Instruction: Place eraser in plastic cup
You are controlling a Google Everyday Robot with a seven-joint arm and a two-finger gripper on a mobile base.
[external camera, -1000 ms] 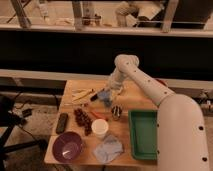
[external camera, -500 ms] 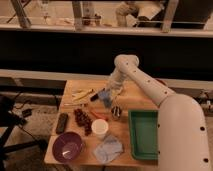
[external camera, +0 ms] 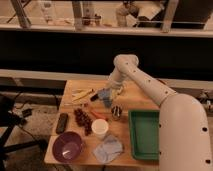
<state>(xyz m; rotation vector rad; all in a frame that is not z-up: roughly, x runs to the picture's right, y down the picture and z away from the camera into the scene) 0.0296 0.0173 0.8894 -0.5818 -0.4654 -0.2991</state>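
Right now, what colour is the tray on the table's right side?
Green. The tray shows in the camera view, right of the white cup; the claw hovers farther back.

Hand (external camera: 111, 93) low (arm outstretched)

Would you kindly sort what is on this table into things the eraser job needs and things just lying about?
Needed:
- pale blue-grey plastic cup
- gripper, low over the table's far side beside that cup
- eraser: not clearly visible

Lying about:
- white cup
- shiny metal cup
- purple bowl
- green tray
- pale blue cloth rag
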